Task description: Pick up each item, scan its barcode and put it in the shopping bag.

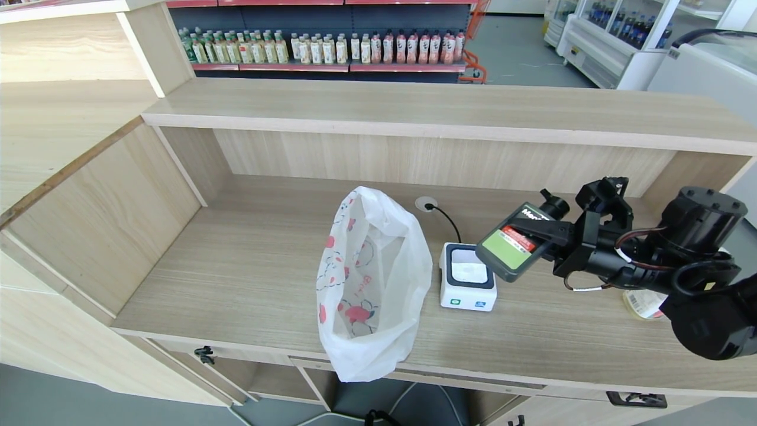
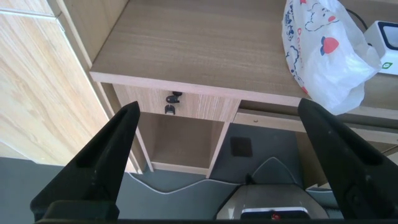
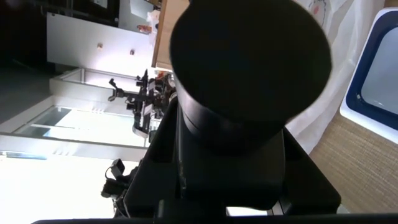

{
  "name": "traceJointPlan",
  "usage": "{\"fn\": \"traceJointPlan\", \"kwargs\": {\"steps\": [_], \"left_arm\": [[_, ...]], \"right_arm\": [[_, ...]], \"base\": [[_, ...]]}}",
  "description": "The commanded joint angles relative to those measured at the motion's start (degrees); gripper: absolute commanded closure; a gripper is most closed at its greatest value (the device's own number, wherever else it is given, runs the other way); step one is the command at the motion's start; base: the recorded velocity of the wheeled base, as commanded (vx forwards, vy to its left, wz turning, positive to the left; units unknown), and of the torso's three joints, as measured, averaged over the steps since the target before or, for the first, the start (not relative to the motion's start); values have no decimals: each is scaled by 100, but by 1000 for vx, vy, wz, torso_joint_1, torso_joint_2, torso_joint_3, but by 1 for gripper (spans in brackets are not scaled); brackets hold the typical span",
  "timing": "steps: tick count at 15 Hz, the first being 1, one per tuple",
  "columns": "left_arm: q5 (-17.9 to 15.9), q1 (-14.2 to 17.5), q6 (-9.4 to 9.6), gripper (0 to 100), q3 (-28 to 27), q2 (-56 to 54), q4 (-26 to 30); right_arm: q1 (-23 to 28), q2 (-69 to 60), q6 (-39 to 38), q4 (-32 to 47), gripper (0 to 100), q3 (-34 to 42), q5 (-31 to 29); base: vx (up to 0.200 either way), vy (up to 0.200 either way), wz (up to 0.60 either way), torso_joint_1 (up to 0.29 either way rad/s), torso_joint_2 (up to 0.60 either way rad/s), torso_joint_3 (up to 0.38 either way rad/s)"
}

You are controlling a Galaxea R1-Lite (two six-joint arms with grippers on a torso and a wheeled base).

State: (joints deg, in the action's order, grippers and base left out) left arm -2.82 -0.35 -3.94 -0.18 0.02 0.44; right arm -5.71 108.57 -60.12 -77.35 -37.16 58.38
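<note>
My right gripper (image 1: 553,235) is shut on a dark flat bottle (image 1: 513,245) with a green and red label. It holds the bottle tilted just above and to the right of the white barcode scanner (image 1: 467,284). In the right wrist view the bottle (image 3: 249,81) sits close to the lens, with the scanner (image 3: 379,81) beyond it. A white shopping bag (image 1: 369,284) with red prints stands open left of the scanner, at the counter's front edge. My left gripper (image 2: 219,109) is open and holds nothing, low in front of the counter, left of the bag (image 2: 323,56).
A clear bottle (image 1: 641,303) lies on the wooden counter (image 1: 236,266) behind my right arm. The scanner's cable runs to a grommet (image 1: 426,204) at the back. A raised shelf walls the back and left. Drawers with key locks (image 2: 173,99) sit under the counter.
</note>
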Motion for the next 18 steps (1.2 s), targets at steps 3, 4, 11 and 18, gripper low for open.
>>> {"fn": "traceJointPlan", "kwargs": {"steps": [3,4,11,18], "left_arm": [[0,0,-2,0,1,-2,0],[0,0,-2,0,1,-2,0],[0,0,-2,0,1,-2,0],[0,0,-2,0,1,-2,0]], "right_arm": [[17,-2,9,9,100,-64,7],[17,33,9,9,100,-116,7],[34,507,493,-105,100,-160,15],[-27,885,502,-562,100,-213,15]], "base": [[0,0,0,0,0,0],[0,0,0,0,0,0],[0,0,0,0,0,0],[0,0,0,0,0,0]]}}
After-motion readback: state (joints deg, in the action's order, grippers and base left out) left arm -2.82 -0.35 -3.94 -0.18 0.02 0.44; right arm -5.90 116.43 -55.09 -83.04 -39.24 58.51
